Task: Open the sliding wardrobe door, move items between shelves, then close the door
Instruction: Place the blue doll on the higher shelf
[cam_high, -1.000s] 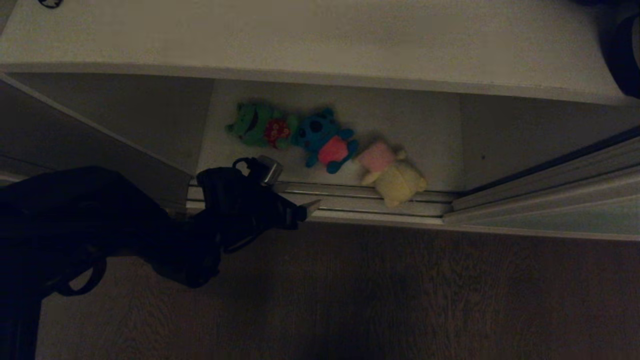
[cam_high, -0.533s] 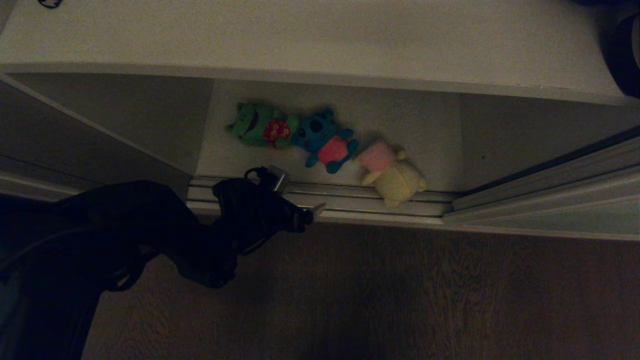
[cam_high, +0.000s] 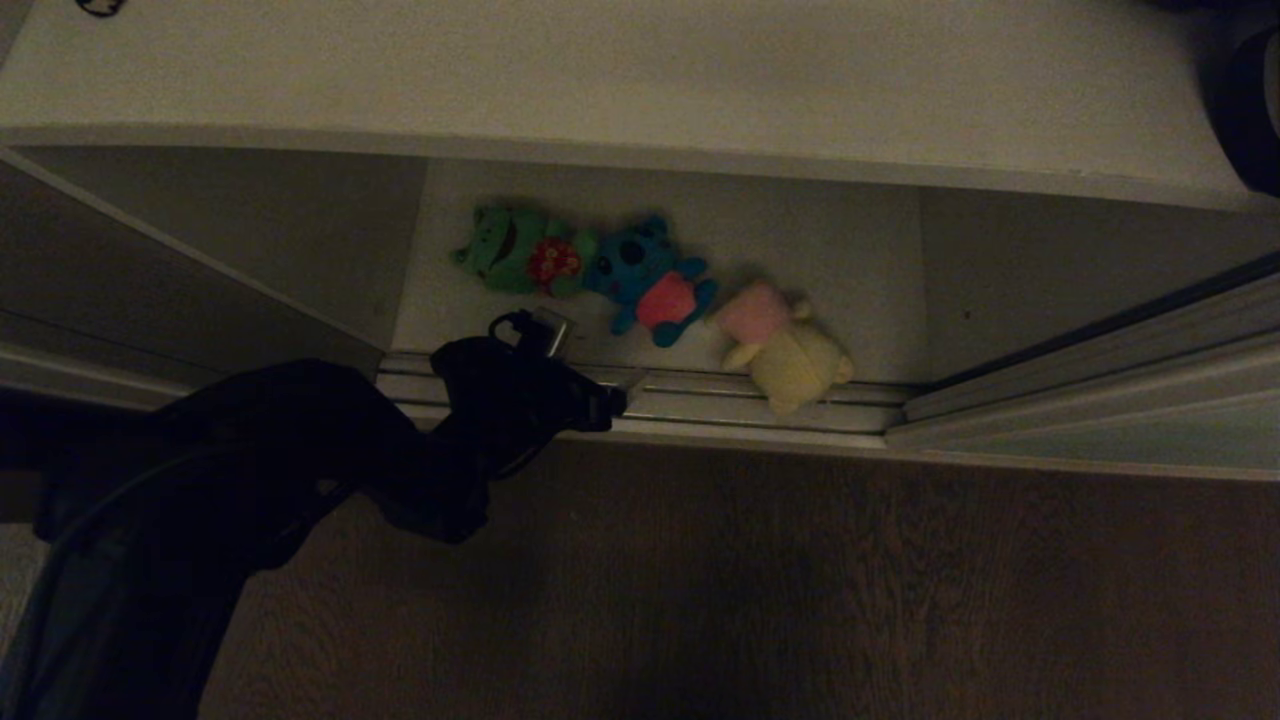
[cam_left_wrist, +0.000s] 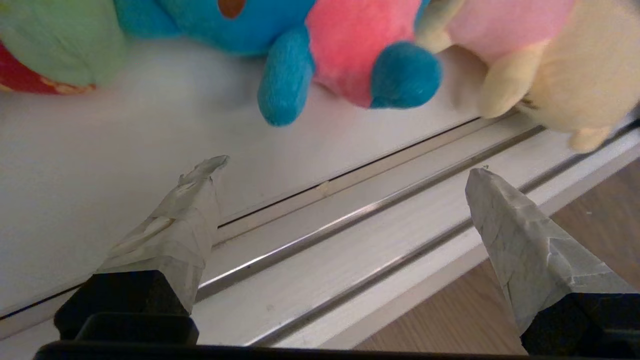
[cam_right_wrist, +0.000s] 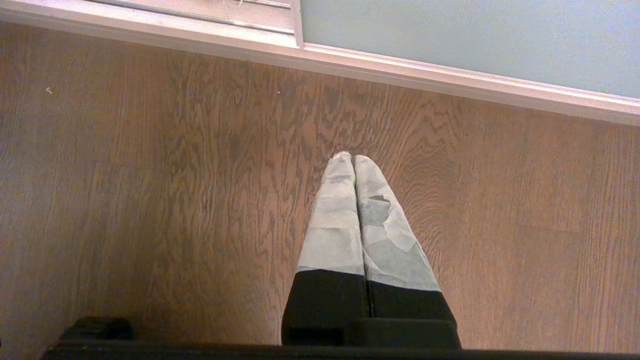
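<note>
Three plush items lie in a row on the lowest of the shelves (cam_high: 830, 235): a green one with red (cam_high: 508, 252), a blue one with a pink belly (cam_high: 645, 275) and a cream-yellow one with pink (cam_high: 785, 345). My left gripper (cam_high: 590, 358) hovers open over the floor track, just in front of the blue toy (cam_left_wrist: 280, 75), with nothing between its taped fingers (cam_left_wrist: 192, 210). The sliding wardrobe door (cam_high: 1100, 400) stands pushed aside at the right. My right gripper (cam_right_wrist: 354, 159) is shut and empty over the wood floor, near the door panel (cam_right_wrist: 450, 40).
The ribbed metal floor track (cam_left_wrist: 350, 225) runs between the shelf and the brown wood floor (cam_high: 800, 600). A wider off-white shelf (cam_high: 600, 70) overhangs the toys. A black bag (cam_high: 1250, 110) sits on it at the far right. The cream toy overlaps the track.
My left arm has reached forward, carrying the open gripper from the floor's edge over the track, closer to the blue toy. The toys and the door have not moved.
</note>
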